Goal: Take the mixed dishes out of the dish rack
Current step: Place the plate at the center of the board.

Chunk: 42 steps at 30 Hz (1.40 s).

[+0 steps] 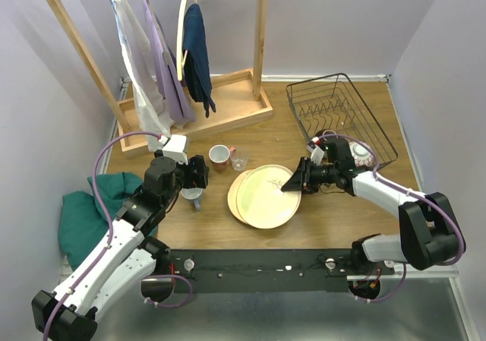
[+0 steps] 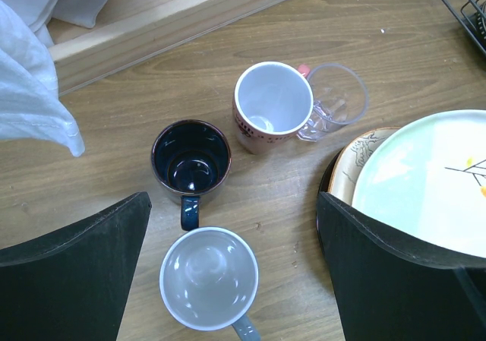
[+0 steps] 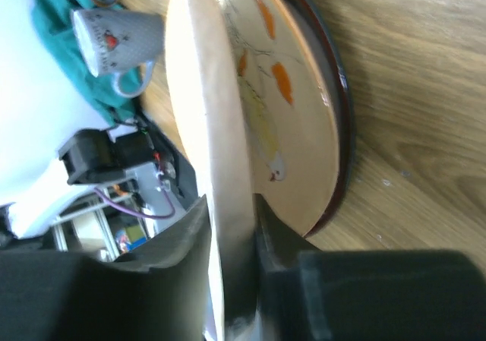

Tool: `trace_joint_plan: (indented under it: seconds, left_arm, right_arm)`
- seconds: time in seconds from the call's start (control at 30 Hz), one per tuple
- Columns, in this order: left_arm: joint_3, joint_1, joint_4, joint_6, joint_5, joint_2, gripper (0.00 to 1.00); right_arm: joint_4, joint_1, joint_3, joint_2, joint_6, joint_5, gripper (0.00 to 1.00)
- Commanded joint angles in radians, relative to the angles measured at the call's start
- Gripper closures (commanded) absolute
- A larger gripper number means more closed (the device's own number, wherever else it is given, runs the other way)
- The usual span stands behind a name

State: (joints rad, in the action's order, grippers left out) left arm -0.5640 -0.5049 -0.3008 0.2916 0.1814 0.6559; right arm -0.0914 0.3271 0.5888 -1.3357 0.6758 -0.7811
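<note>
The dark wire dish rack (image 1: pixel 342 117) stands at the back right; its corner shows in the left wrist view (image 2: pixel 471 7). A patterned bowl (image 1: pixel 362 153) sits at its near edge, partly behind my right arm. The cream twig plate (image 1: pixel 266 197) lies over the red-rimmed plate (image 1: pixel 234 197) mid-table. My right gripper (image 1: pixel 295 180) is opening at the twig plate's right rim (image 3: pixel 201 90), just above the red-rimmed plate (image 3: pixel 304 128). My left gripper (image 2: pixel 231 269) is open above a grey mug (image 2: pixel 209 278). A dark blue mug (image 2: pixel 190 157), a pink mug (image 2: pixel 272 105) and a clear glass (image 2: pixel 334 98) stand beyond it.
A wooden clothes rack (image 1: pixel 228 109) with hanging garments stands at the back left. A teal cloth (image 1: pixel 91 204) lies bunched at the table's left edge. Purple walls close in on the left, back and right.
</note>
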Motion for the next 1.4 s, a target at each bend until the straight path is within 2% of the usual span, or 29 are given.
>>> trace_joint_plan:
  seconds: [0.0, 0.4, 0.83, 1.3, 1.33, 1.37]
  left_arm:
    - [-0.008, 0.005, 0.006, -0.003, 0.006, -0.002, 0.01]
    - [-0.01, 0.006, 0.003, -0.005, 0.006, 0.001, 0.01]
    - [-0.014, 0.008, 0.0, -0.006, 0.01, -0.001, 0.01]
    - [-0.016, 0.011, -0.001, -0.003, 0.009, -0.007, 0.01]
    - [-0.016, 0.011, 0.0, -0.003, 0.009, -0.006, 0.01]
    - [-0.016, 0.012, -0.001, -0.003, 0.007, -0.007, 0.01]
  right_arm:
    - [-0.165, 0.01, 0.062, -0.017, -0.1, 0.066, 0.56]
    - [-0.312, 0.026, 0.151, -0.037, -0.159, 0.143, 0.31]
    - [-0.406, 0.079, 0.267, -0.132, -0.188, 0.221, 0.15]
    - [-0.501, 0.178, 0.384, -0.207, -0.203, 0.324, 0.11]
    - [-0.514, 0.182, 0.388, -0.212, -0.208, 0.336, 0.06]
    - [-0.525, 0.191, 0.394, -0.212, -0.209, 0.344, 0.06]
